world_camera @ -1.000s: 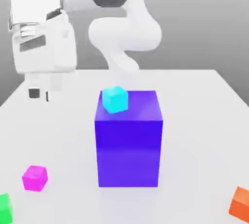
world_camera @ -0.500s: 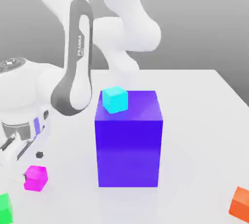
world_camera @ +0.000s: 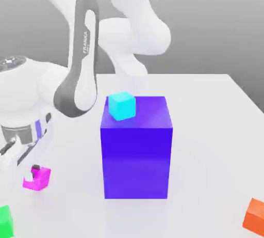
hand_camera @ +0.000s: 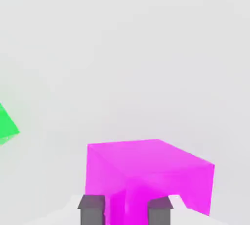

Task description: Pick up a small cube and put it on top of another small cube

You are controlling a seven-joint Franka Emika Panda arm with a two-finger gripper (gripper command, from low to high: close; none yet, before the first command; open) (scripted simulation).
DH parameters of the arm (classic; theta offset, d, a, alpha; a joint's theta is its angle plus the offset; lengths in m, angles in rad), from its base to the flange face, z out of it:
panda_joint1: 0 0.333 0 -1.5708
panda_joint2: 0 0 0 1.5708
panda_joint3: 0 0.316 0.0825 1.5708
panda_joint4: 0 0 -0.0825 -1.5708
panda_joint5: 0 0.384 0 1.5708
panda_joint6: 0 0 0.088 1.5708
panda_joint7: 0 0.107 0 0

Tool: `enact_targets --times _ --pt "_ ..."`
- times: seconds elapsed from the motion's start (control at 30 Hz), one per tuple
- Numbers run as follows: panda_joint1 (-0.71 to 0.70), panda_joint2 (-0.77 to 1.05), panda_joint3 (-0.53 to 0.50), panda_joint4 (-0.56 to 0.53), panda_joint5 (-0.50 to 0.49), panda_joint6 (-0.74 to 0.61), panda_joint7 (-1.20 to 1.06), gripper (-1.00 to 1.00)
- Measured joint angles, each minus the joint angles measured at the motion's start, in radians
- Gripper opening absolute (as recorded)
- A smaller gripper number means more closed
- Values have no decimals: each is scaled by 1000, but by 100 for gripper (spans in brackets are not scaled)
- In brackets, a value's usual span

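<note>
The exterior view faces the arm across the desk (world_camera: 216,108) from slightly above; the hand view looks closely past the claw (hand_camera: 126,212). Both share the magenta cube (world_camera: 40,179).

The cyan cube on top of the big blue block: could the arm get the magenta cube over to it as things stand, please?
Probably yes. The end effector is shut on the magenta cube, and nothing stands above the cyan cube on the blue block, so the way over looks free.
</note>
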Motion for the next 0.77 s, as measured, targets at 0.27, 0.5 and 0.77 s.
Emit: enact_targets --times 0.27,0.5,0.77 --pt "-53 85 57 288 -34 -201 -331 -100" --pt "-76 226 85 333 -11 -104 -392 100" --pt "-66 137 72 328 -32 -190 -378 100"
